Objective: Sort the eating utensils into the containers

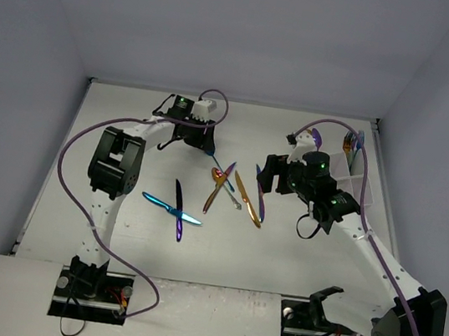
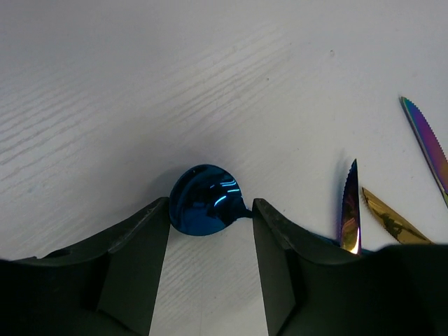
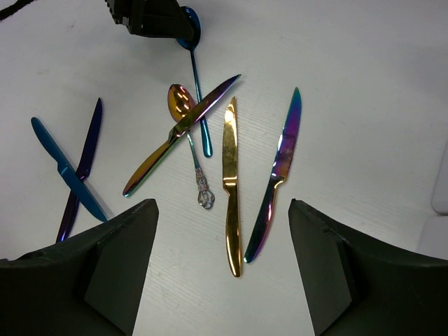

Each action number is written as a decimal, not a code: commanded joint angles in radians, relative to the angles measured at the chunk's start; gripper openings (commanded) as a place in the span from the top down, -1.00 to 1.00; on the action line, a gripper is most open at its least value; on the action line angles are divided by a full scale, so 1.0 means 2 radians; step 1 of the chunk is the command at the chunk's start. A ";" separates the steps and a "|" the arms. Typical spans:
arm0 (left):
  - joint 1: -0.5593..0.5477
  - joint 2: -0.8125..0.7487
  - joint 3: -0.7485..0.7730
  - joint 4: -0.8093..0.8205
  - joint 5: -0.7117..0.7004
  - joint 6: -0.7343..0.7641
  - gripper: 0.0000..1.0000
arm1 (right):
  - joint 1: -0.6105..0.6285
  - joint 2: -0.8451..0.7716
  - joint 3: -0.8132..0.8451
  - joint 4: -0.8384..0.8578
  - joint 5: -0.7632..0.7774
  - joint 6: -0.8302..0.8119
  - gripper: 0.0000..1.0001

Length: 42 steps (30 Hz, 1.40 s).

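Observation:
My left gripper [image 2: 210, 234] is open and low over the table, its fingers either side of the bowl of a blue spoon [image 2: 205, 208]. In the top view it [image 1: 203, 141] sits at the back of the utensil pile. My right gripper [image 3: 222, 210] is wide open and empty, hovering above a gold knife [image 3: 229, 189] and a rainbow knife [image 3: 280, 175]. A gold-purple knife [image 3: 175, 136] lies across an ornate-handled spoon [image 3: 194, 164]. A blue knife [image 3: 66, 175] and a purple knife [image 3: 82, 168] lie crossed at the left. The white caddy [image 1: 356, 181] stands at the right, with a few utensils upright in it.
The left gripper's black body [image 3: 154, 17] shows at the top of the right wrist view, on the blue spoon [image 3: 198, 91]. The caddy's corner [image 3: 439, 189] is at that view's right edge. Grey walls enclose the table on three sides.

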 commanded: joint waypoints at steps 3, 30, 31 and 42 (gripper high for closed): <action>0.005 0.016 0.019 -0.002 0.019 0.013 0.16 | 0.001 -0.013 -0.002 0.019 -0.008 0.000 -0.45; 0.025 -0.164 -0.014 0.046 -0.165 0.102 1.00 | 0.004 -0.014 0.016 0.014 -0.024 -0.006 -0.47; 0.024 -0.175 -0.023 0.051 -0.164 0.099 1.00 | 0.005 -0.010 0.023 0.014 -0.025 -0.009 -0.47; -0.035 -0.326 -0.078 0.041 -0.150 0.054 1.00 | 0.020 0.054 0.126 0.016 -0.044 -0.050 -0.47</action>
